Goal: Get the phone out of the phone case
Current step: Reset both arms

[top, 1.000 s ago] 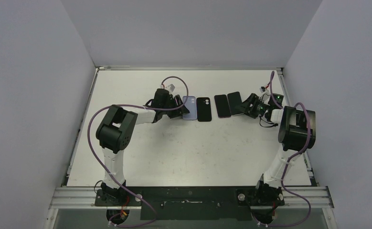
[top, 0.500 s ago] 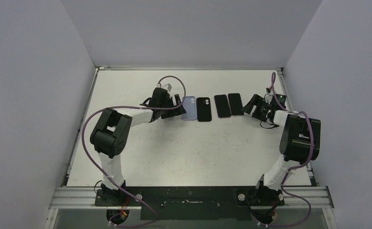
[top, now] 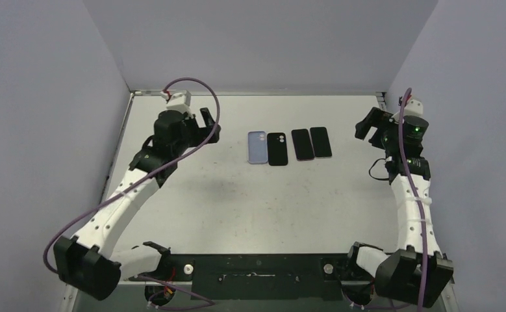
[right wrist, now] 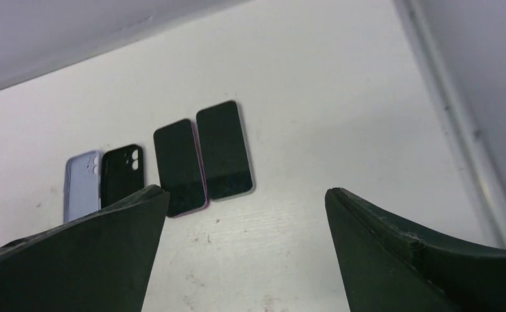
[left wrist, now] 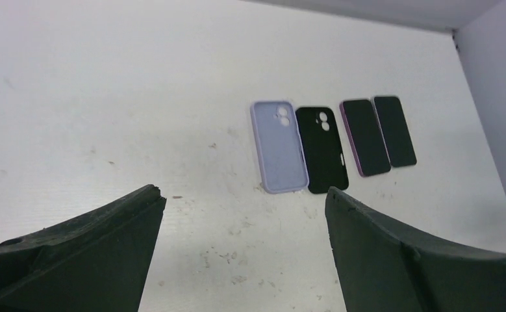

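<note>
The left gripper (left wrist: 241, 193) hangs at the upper left of the overhead view, jaws spread wide with nothing between them. The right gripper (right wrist: 247, 192), at the upper right, is likewise spread and empty. Between them, at the upper centre of the white table (top: 237, 208), four flat things lie in a close row: a lilac soft phone case (top: 257, 147), a black phone case (top: 277, 149), a dark-screened phone with a pinkish rim (top: 303, 144) and a second dark phone (top: 321, 142). That makes two cases and two phones. Both cases look empty, so the removal seems done, though I cannot tell whether the pinkish rim is the phone's own body. If so, nothing needs gripping next and the arms need only go home.
</note>
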### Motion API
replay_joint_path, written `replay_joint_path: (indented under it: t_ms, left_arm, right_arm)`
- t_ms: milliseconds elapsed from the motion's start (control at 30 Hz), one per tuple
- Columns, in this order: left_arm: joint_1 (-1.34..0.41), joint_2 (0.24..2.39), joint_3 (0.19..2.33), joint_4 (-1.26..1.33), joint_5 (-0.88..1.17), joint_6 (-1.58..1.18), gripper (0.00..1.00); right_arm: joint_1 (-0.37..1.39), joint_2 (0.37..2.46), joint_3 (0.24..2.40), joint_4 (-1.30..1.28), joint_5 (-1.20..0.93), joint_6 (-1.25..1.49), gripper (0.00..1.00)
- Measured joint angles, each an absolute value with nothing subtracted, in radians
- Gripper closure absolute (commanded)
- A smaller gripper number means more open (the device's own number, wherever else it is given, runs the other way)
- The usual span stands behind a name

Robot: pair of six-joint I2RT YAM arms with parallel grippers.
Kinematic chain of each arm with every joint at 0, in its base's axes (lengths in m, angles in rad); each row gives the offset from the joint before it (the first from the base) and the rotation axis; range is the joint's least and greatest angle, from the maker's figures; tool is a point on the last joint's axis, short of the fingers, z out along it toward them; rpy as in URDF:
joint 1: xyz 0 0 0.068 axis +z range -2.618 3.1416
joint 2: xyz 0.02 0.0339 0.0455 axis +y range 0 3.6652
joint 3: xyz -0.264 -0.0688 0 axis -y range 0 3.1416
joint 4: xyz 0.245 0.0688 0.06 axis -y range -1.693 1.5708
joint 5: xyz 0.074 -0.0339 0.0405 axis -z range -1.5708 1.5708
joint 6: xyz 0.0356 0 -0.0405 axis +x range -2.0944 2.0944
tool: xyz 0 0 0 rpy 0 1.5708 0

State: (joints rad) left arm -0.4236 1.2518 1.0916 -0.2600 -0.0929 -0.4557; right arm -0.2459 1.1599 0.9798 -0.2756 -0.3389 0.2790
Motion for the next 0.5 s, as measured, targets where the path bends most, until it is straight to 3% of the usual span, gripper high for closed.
replay_joint_path:
  t_ms: [300,500]
  left_arm:
    - [-0.411,0.826,1.095,-0.417,-0.345,-0.348,0.03]
    - [-0.411,0.616,1.013,-0.431,-0.499,-0.305,0.03]
  right_arm:
    - [-0.045,0.884,1.074,-0.432,-0.049,0.137,0.0]
    - [-0.038,0.645,0.959,-0.414,0.085,0.12,0.0]
